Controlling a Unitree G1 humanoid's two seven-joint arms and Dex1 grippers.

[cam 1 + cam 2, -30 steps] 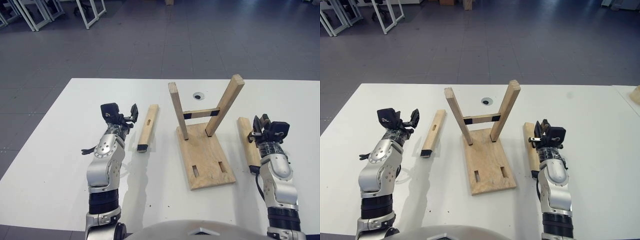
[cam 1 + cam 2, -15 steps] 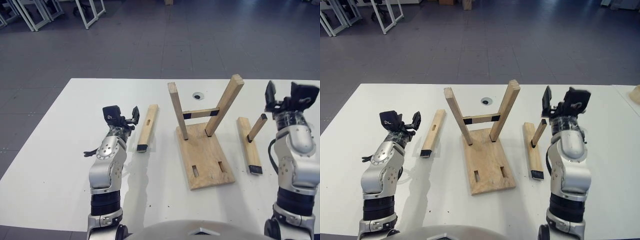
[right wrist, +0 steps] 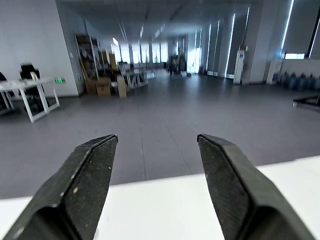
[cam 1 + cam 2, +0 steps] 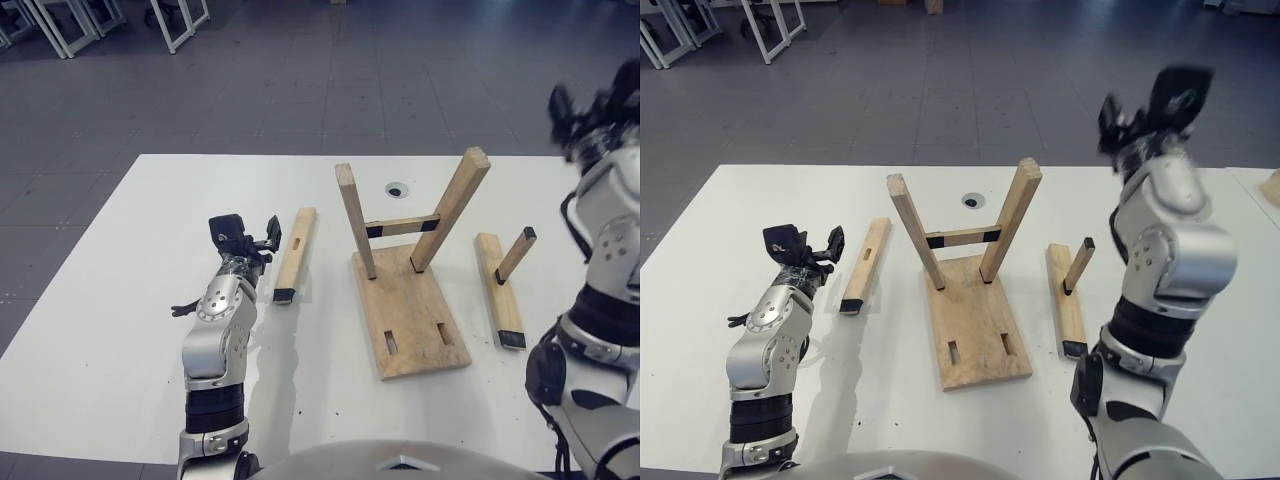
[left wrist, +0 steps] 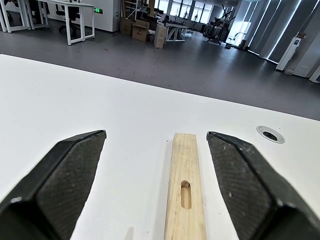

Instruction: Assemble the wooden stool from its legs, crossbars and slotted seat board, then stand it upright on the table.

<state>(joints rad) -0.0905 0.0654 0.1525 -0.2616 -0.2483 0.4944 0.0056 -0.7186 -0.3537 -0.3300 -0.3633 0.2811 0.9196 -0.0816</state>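
The slotted seat board (image 4: 410, 312) lies flat mid-table. Two legs (image 4: 354, 220) (image 4: 450, 208) stand in its far slots, joined by a crossbar (image 4: 402, 228). A loose slotted leg (image 4: 296, 252) lies to its left; my left gripper (image 4: 257, 234) hovers open above the table just left of that leg's far half, and the leg (image 5: 184, 200) runs ahead between the open fingers (image 5: 70, 185). Another leg (image 4: 498, 292) lies right of the board with a short crossbar (image 4: 515, 254) sticking up from it. My right gripper (image 4: 1148, 104) is open, raised high above the table's right side.
A round cable hole (image 4: 397, 189) sits in the white table (image 4: 120, 330) behind the standing legs. The near pair of slots (image 4: 416, 340) in the board is unfilled. Grey floor and white desk frames (image 4: 60, 25) lie beyond the far edge.
My right gripper let go of the short crossbar, leaving it standing in the lying right leg, and rose from the table to well above it. The left gripper barely moved.
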